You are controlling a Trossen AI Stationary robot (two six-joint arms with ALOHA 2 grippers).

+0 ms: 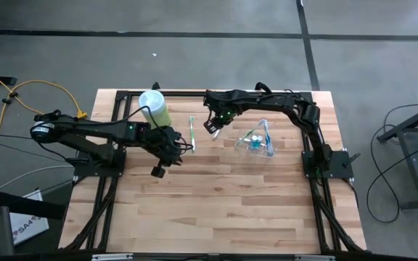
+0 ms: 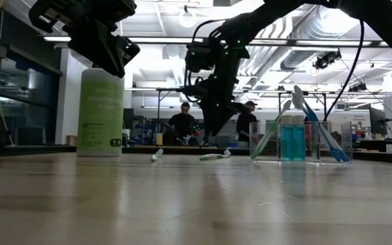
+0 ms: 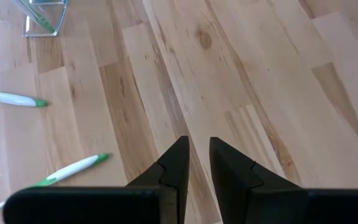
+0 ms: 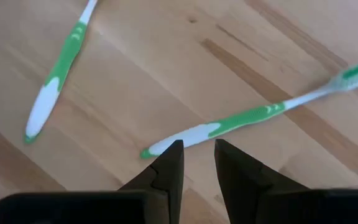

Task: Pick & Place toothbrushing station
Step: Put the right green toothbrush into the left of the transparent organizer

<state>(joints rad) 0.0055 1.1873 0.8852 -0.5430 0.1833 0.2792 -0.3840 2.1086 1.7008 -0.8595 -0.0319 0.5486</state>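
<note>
A pale wooden worktop (image 1: 223, 196) carries everything, with two dark arms reaching in over its far half. The largest item on it, a pale-green bottle (image 1: 153, 107) with a white cap, stands upright just behind the left claw (image 1: 173, 145), close enough that a careless backward swing of that arm could knock it. The left claw hangs above bare wood, holding nothing, its fingers (image 3: 178, 163) only slightly parted; it appears to be waiting. The holder (image 1: 256, 139), a small clear cup-like stand, is the place to put the toothbrushes. It sits on the worktop to the outer side of the right claw (image 1: 212, 127), near but not touching, with blue and green items leaning inside it, at least two toothbrushes rising above its rim. The right claw hovers low, empty, fingers (image 4: 170, 165) a narrow gap apart, pointing down at a green-and-white toothbrush (image 4: 241, 121) whose handle end lies just ahead of the fingertips. A second brush (image 4: 58, 78) lies flat well apart from the first. Both loose brushes rest on the wood between the two claws, so they seem the likelier immediate targets, and they do not block the way to the holder. Beyond the worktop, in the room behind, two people (image 2: 182, 122) can be seen at a distance, well clear of the arms.
</note>
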